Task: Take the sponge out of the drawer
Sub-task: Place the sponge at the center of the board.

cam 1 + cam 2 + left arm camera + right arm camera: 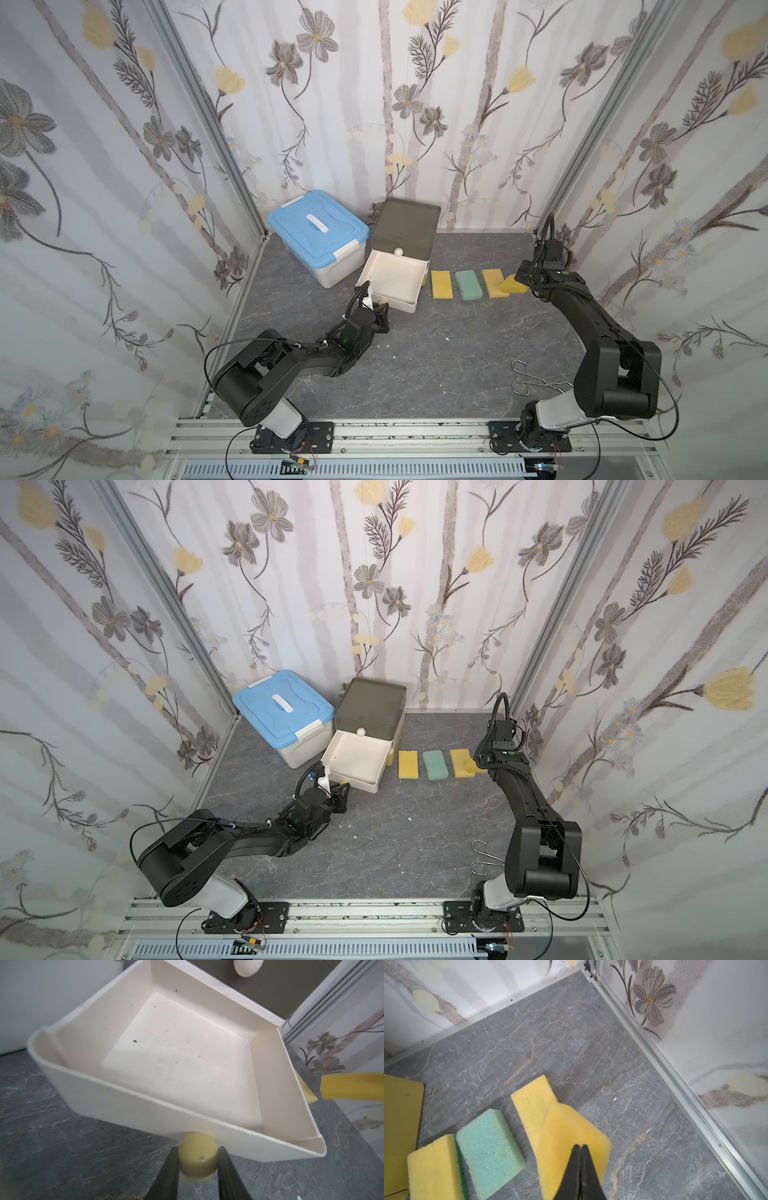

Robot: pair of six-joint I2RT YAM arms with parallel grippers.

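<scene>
Sponge [571,1126], yellow: out of the drawer [145,1109], tilted, pinched in the closed right claw [580,1145] over the surface [571,1043]. Its edge overlaps a laid yellow sponge [533,1105], with a green sponge [490,1147] next along. Drawer: pulled open, empty. Left claw [197,1153]: clamped on the drawer knob [197,1165]. Step, as judged: set-down. Next move calls for lowering onto bare surface beside the row, then parting the jaws.

Rough, open-pored yellow foam of sponge [566,1126]; smooth matt cream plastic of drawer [128,1103]; grey marbled, low-sheen tabletop [571,1032].
</scene>
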